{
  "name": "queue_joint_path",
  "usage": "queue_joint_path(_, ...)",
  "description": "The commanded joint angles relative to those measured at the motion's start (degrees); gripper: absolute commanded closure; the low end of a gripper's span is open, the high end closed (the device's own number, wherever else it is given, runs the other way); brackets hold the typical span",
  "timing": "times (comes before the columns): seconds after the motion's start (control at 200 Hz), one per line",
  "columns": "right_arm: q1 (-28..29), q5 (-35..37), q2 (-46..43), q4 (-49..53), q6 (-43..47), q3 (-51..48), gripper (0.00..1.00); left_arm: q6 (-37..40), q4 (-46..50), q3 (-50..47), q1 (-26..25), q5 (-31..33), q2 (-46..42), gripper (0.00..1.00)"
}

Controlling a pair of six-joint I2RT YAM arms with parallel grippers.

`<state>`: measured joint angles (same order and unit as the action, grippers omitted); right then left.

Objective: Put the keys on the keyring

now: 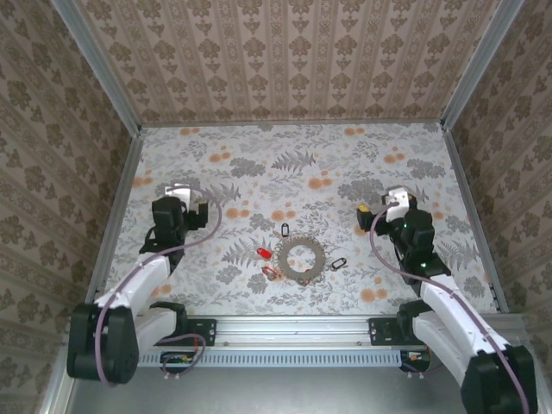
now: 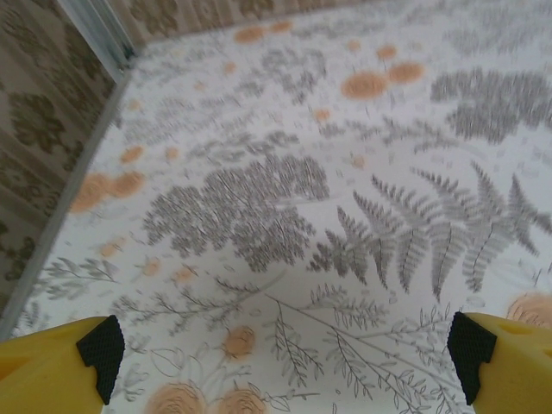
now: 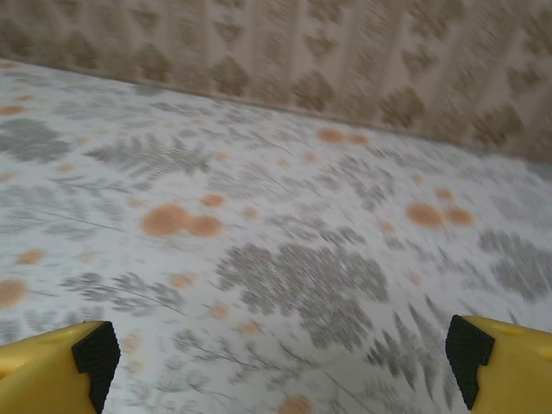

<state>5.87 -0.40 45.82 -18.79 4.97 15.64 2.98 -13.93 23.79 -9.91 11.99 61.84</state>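
The keyring point(image 1: 287, 257) lies flat on the table point(image 1: 259, 164), near its front edge, rimmed with thin silver keys point(image 1: 301, 239). Two red-headed keys point(image 1: 265, 253) sit just left of it. All look light, stiff and slippery, so a red head pinched edgewise seems the best hold. Two black oval clips point(image 1: 285, 228) lie close, easily nudged. The left gripper point(image 2: 285, 362) and right gripper point(image 3: 280, 358) hang well off, fingers spread wide, empty.

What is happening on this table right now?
Nothing is being held. The left gripper and right gripper are both open and hover over bare parts of the floral table, one on each side. Between the arms lies the keyring, rimmed with silver keys. Two red-headed keys lie at its left; whether they are attached is unclear. Two black clips lie nearby.
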Motion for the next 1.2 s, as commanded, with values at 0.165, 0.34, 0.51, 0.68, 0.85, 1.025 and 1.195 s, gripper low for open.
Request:
queue_joint_path(0.165, -6.0, -3.5, 24.0, -34.0, -5.9, -3.8, 0.00, 2.8, -17.3, -0.9, -0.1, -0.8, 11.9, 0.00)
queue_joint_path(0.34, -6.5, -2.6, 39.3, -42.3, -6.4, 0.0, 0.01, 4.8, -30.9, -0.9, 3.5, -5.9, 20.1, 0.00)
queue_joint_path(0.51, -6.3, -2.5, 43.5, -41.3, -6.1, 3.3, 0.00, 2.5, -34.9, -1.0, 8.0, -14.0, 25.9, 0.00)
queue_joint_path(0.68, -6.4, -1.7, 41.6, -34.6, -6.4, 5.1, 0.00, -0.2, -33.4, 0.3, 9.1, -11.4, 26.4, 0.00)
queue_joint_path(0.85, -6.0, 1.3, 41.8, -30.0, -7.1, 7.7, 0.00, 0.0, -34.0, -0.2, 8.8, -11.2, 26.1, 0.00)
queue_joint_path(1.025, -6.0, 1.3, 41.8, -30.3, -7.1, 7.7, 0.00, 0.2, -34.3, -0.3, 8.7, -11.0, 26.0, 0.00)
queue_joint_path(1.195, -5.9, 1.5, 41.7, -30.3, -7.0, 7.6, 0.01, 0.2, -34.3, -0.3, 8.7, -11.0, 26.0, 0.00)
